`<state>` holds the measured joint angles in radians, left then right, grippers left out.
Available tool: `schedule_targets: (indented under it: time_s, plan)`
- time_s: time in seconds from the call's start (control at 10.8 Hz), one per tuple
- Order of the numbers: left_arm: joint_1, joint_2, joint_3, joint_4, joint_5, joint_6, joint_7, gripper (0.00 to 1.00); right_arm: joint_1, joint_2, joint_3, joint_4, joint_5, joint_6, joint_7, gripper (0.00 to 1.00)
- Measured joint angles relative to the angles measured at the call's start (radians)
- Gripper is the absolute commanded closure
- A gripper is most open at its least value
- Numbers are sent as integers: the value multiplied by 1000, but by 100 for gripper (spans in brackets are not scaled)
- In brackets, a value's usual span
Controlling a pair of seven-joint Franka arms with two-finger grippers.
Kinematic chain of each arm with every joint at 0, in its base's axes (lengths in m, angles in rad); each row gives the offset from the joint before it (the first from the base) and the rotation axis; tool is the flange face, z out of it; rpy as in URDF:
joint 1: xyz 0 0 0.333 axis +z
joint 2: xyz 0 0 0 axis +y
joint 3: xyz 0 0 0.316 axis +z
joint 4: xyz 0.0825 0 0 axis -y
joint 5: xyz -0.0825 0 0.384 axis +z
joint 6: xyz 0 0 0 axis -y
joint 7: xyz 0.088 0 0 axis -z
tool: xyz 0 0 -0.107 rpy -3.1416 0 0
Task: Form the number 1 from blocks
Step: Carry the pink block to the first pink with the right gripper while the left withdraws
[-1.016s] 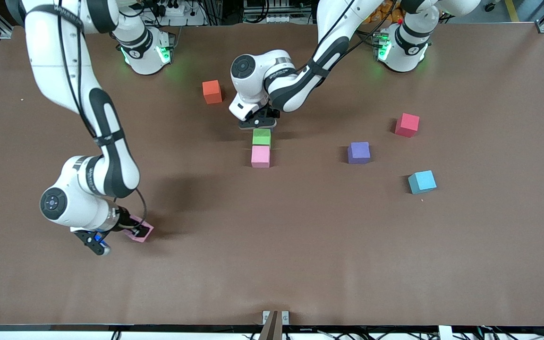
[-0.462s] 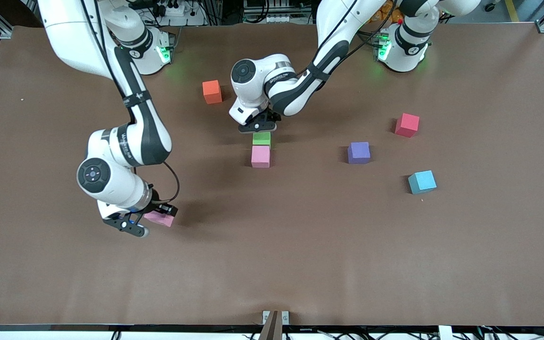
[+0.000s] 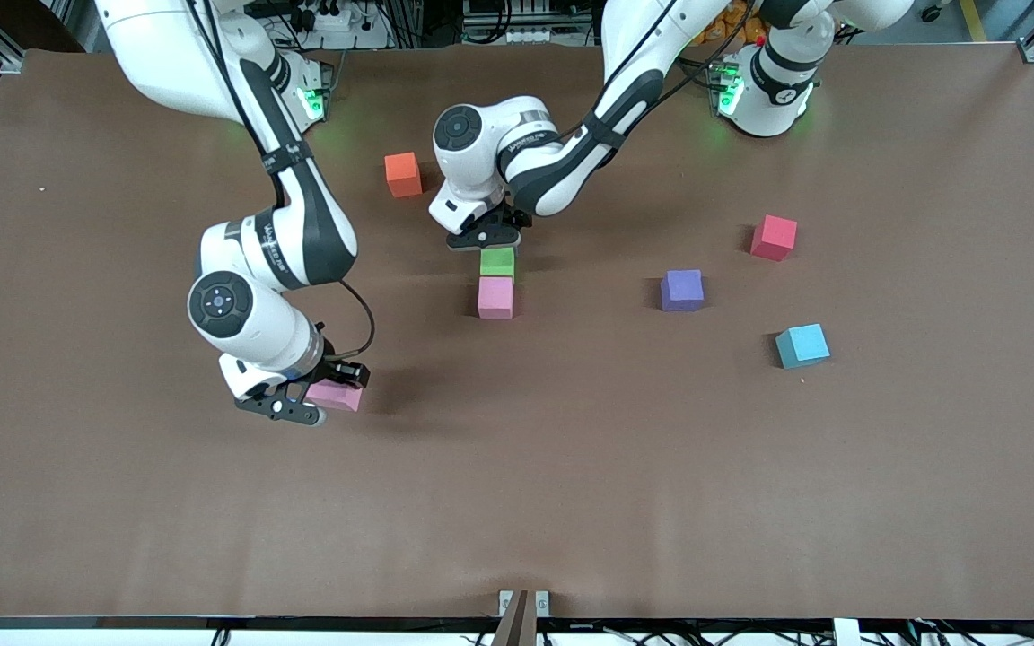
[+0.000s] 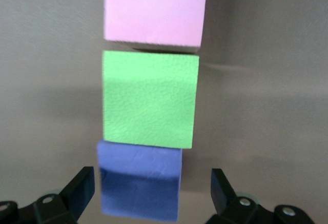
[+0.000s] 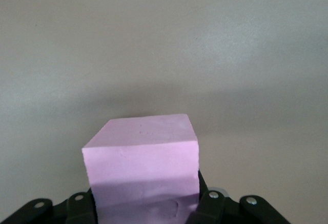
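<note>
Brown matting covers the whole desk (image 3: 571, 502), with both arm bases standing along its top edge.

Near the middle of the desk three blocks lie in a row, touching: a pink block (image 3: 495, 297) nearest the front camera, a green block (image 3: 497, 261) next, and a purple block (image 4: 141, 183) farthest, hidden in the front view under the left hand (image 3: 484, 238). The left hand hangs over that purple block with its fingers (image 4: 77, 188) spread wide on either side of it, clear of its faces.

The right hand (image 3: 319, 401) is in the air over the desk toward the right arm's end, pinching a second pink block (image 3: 335, 395) between its fingers.

A second purple block (image 3: 682, 290) lies alone toward the left arm's end. Farther on toward that end sit a red cube (image 3: 774, 237) and, nearer the front camera, a light-blue cube (image 3: 802, 345). An orange cube (image 3: 403, 174) sits just beside the left arm's wrist, toward the top edge.
</note>
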<state>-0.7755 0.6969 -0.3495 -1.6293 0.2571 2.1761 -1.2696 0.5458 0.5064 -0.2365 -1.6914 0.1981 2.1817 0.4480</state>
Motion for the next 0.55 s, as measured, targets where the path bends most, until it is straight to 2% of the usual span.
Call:
schedule_targets:
  time_s: [0.28, 0.55]
  plan:
    - [24, -103, 2, 5, -1, -124, -24, 0, 27, -6, 2, -15, 0, 0, -8, 37]
    - [158, -208, 3, -52, -17, -185, -26, 0, 96, 9, 3, -5, 0, 12, -7, 37]
